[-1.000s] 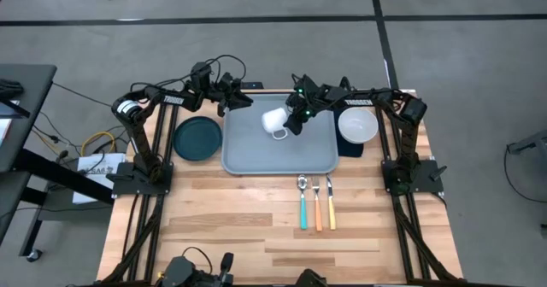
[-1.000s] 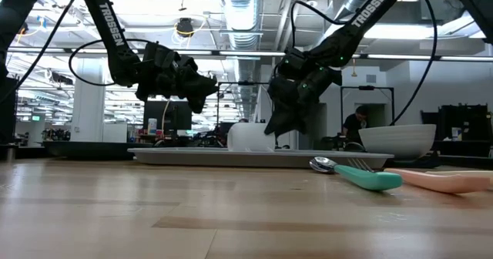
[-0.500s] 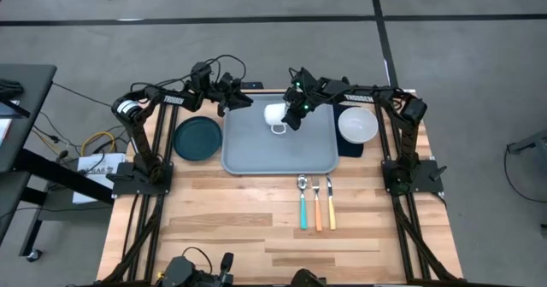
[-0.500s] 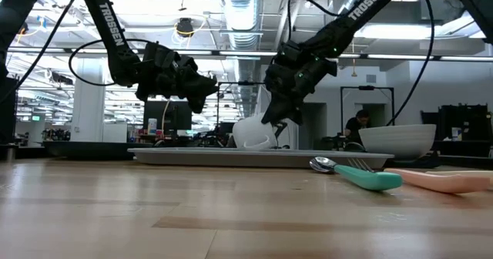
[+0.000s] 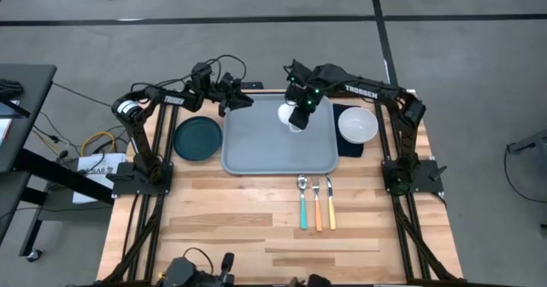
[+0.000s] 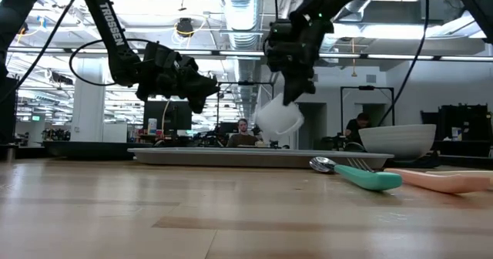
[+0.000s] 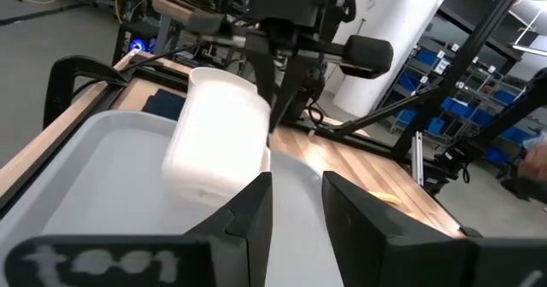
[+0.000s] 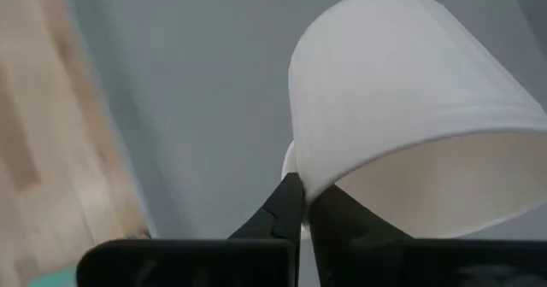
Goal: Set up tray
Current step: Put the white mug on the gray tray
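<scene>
Grip: right end effector (image 6: 286, 99) pinched shut on the white mug (image 6: 279, 118), by its handle it seems, mug tilted and lifted clear of the tray (image 5: 256, 155).
Tray: back middle of the counter (image 5: 256, 227), mug over its back-middle part.
Risk: thin pinch may let the tilted mug swing or slip, dropping onto the tray or rim.
Neighbour: white bowl (image 5: 357, 125) at 3 o'clock; a wide swing could knock it.
Left end effector (image 5: 242, 101): parted, empty, hovering at the tray's 11 o'clock corner.

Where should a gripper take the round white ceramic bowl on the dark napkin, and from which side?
Pinch the rim of the white bowl from straight above, one finger inside, one outside. It sits upright, mouth open upward, and its rounded wall looks too wide to squeeze from the sides.
</scene>
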Robot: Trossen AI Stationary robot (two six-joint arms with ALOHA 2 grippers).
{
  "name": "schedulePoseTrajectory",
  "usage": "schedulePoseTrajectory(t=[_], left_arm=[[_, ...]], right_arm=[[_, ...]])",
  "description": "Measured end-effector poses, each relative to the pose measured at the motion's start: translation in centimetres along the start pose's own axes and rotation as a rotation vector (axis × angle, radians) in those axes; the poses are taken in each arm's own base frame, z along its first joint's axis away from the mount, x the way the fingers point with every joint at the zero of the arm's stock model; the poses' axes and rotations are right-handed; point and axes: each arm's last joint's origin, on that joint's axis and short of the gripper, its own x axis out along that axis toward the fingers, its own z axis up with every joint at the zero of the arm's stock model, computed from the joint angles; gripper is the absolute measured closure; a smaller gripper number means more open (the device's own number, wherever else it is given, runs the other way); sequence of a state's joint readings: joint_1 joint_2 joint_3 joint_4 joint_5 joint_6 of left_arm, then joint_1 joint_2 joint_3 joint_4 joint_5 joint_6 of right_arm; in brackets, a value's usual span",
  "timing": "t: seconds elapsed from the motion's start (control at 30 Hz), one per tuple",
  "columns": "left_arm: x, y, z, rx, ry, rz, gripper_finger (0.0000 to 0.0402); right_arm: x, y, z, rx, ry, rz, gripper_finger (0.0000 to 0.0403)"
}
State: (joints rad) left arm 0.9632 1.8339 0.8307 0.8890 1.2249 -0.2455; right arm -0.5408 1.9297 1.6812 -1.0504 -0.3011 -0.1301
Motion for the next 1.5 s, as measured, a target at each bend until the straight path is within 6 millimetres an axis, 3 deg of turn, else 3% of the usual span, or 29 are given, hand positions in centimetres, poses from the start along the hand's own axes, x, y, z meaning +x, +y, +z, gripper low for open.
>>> schedulePoseTrajectory(t=[0.3, 0.77, 1.03, 1.5], left_arm=[[0.8, -0.3, -0.1, 0.003, 0.005, -0.010, 0.0310], [1.7, -1.0, 0.6, 0.027, -0.027, -0.034, 0.0310], [1.8, -1.0, 0.7, 0.012, -0.029, -0.039, 0.0310], [2.1, -1.2, 0.6, 0.003, -0.025, -0.048, 0.0310]], right_arm=[[0.3, 2.1, -0.5, -0.070, 0.125, -0.082, 0.0401], [1.9, 4.8, -0.4, -0.212, 0.167, -0.181, 0.0402], [2.1, 6.2, -0.3, -0.403, 0.192, -0.278, 0.0403], [2.1, 7.8, -2.0, -0.492, 0.376, -0.311, 0.0403]])
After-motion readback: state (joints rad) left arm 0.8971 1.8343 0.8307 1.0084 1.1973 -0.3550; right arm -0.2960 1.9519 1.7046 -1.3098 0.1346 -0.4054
